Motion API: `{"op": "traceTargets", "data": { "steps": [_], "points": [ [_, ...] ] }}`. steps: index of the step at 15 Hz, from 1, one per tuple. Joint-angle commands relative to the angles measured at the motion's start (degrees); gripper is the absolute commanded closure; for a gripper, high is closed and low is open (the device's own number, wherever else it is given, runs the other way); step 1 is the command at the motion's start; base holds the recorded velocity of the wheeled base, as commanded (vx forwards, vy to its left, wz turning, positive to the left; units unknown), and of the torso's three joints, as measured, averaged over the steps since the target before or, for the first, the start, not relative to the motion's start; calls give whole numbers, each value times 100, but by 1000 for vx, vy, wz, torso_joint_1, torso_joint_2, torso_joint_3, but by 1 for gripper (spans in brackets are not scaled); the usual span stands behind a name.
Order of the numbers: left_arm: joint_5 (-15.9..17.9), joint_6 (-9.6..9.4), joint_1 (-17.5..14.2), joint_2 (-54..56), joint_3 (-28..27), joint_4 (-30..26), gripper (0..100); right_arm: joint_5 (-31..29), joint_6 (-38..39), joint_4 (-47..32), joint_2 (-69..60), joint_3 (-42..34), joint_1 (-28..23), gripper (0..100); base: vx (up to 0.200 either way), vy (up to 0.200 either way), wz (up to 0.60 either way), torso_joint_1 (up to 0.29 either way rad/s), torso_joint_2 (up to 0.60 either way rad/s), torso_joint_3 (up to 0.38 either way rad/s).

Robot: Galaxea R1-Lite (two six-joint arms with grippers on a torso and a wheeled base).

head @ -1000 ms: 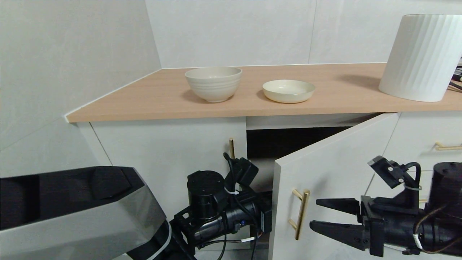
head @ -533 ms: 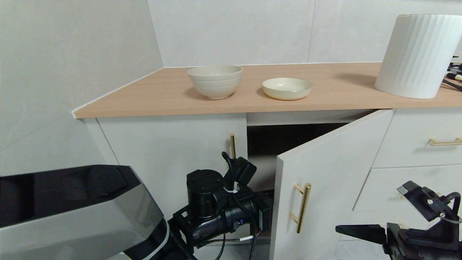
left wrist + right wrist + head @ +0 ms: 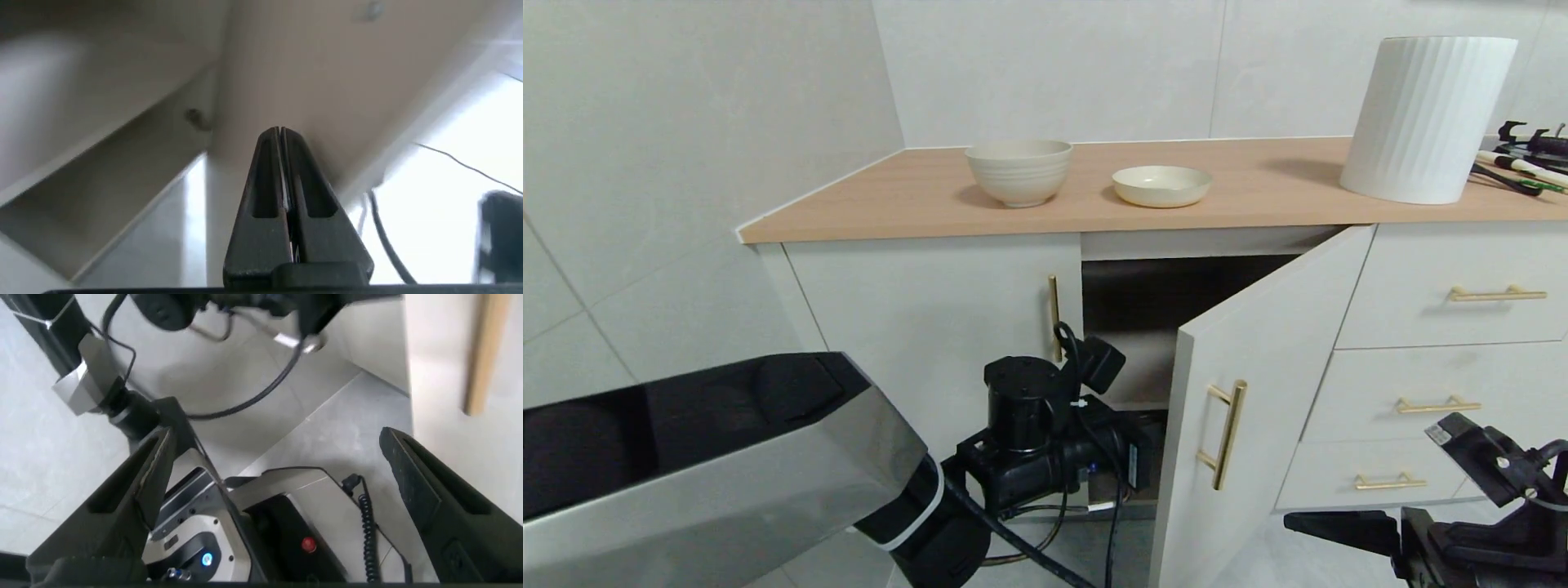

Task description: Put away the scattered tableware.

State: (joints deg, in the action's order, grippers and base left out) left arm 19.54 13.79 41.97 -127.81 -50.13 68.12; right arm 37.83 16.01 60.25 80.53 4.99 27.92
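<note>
- Nothing is stowed yet, we judge: the bowl (image 3: 1018,171) and the shallow dish (image 3: 1161,185) both sit on the table (image 3: 890,216), with the bowl at 9 o'clock of the dish and apart from it.
- The cabinet door (image 3: 1258,367), at 6 o'clock of the dish, hangs open; lifting both pieces in remains.
- Our left gripper (image 3: 280,135) has its jaws pressed together and empty. Our right gripper (image 3: 278,437) has its jaws spread wide, holding nothing.
- A ribbed white container (image 3: 1425,118) stands at 3 o'clock of the dish. The open door may crowd our right arm.
</note>
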Motion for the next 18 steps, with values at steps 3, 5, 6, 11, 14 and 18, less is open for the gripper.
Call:
{"op": "traceTargets", "data": {
  "steps": [3, 5, 6, 11, 14, 18],
  "points": [
    [-73, 1, -14, -245, -551, -264, 100, 5, -1, 13, -11, 2, 3, 0, 0, 0, 0, 0, 0, 0],
    [-135, 1, 109, -166, -551, -264, 100, 14, -1, 22, -55, 2, 12, 0, 0, 0, 0, 0, 0, 0],
    [-161, 1, 224, -104, -551, -273, 100, 14, -1, 40, -81, -6, 65, 0, 0, 0, 0, 0, 0, 0],
    [-205, -16, 1595, 529, -516, -730, 100, 348, 17, -13, -1180, -156, 873, 0, 0, 0, 0, 0, 0, 0],
    [-355, -8, 1375, 573, -419, -783, 100, 357, -1, -567, -1549, -156, 1392, 0, 0, 0, 0, 0, 0, 0],
    [-504, -8, 663, 1030, 337, -282, 100, 260, -63, -619, -1110, -24, 1568, 0, 0, 0, 0, 0, 0, 0]
  ]
}}
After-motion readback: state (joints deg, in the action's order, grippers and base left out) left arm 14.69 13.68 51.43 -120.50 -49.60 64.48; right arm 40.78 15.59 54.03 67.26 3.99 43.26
